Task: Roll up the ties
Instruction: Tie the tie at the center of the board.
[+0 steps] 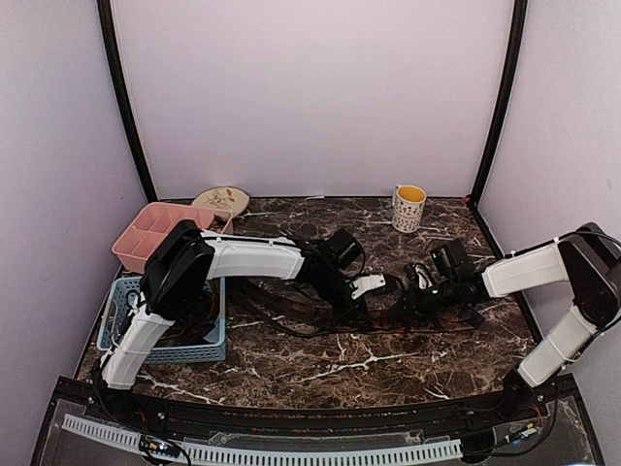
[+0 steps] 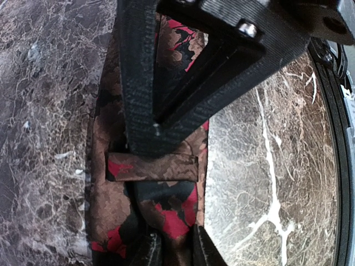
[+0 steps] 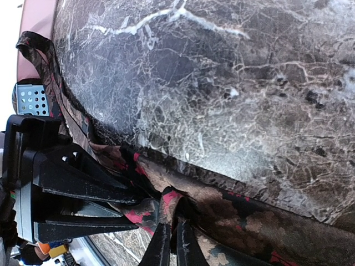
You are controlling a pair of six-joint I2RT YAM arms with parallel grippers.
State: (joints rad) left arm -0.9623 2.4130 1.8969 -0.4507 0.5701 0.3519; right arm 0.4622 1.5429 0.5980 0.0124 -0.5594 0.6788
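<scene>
I see one tie [image 1: 320,313] lying flat mid-surface, no coil formed; rolling has barely begun. My right claw [image 3: 170,244] pinches its fabric nearly shut. My left claw [image 2: 172,246], barely parted, straddles the tie.

Tie [image 2: 161,221]: woven patterned cloth, slight sheen; table [image 2: 44,111]: glossy marble.

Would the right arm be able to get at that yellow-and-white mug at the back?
Probably yes: the mug stands alone on the marble table, nothing between. But the right tool is pinching the patterned tie, so it must let go first.
</scene>
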